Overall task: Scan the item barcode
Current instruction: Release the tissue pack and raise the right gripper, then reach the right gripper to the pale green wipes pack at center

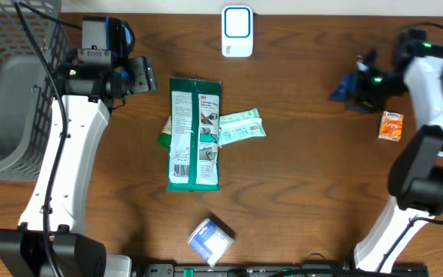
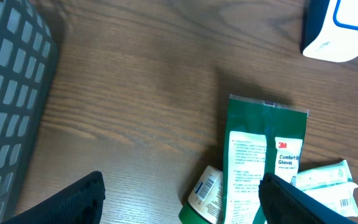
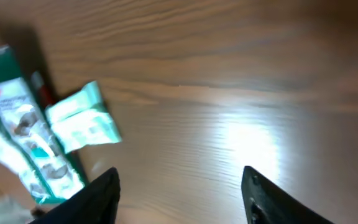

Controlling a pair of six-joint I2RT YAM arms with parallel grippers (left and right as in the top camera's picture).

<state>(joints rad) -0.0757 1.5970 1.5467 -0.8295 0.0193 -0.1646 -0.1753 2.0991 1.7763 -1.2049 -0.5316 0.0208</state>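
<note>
The white and blue scanner (image 1: pixel 237 31) (image 2: pixel 337 28) stands at the table's far edge. Mid-table lies a green glove package (image 1: pixel 194 135) (image 2: pixel 266 155) (image 3: pixel 17 130), covering part of a small green-capped bottle (image 1: pixel 164 138) (image 2: pixel 207 193), with a mint packet (image 1: pixel 241 127) (image 2: pixel 328 186) (image 3: pixel 82 118) beside it. My left gripper (image 1: pixel 144 75) (image 2: pixel 182 180) hangs open just beyond the package's far left corner, holding nothing. My right gripper (image 1: pixel 344 91) (image 3: pixel 179 171) is open over bare wood at the right, nothing between its fingers. An orange packet (image 1: pixel 391 125) lies near it.
A grey mesh basket (image 1: pixel 6 92) (image 2: pixel 5 93) fills the far left. A blue and white can (image 1: pixel 210 240) lies near the front edge. The table is dark wood.
</note>
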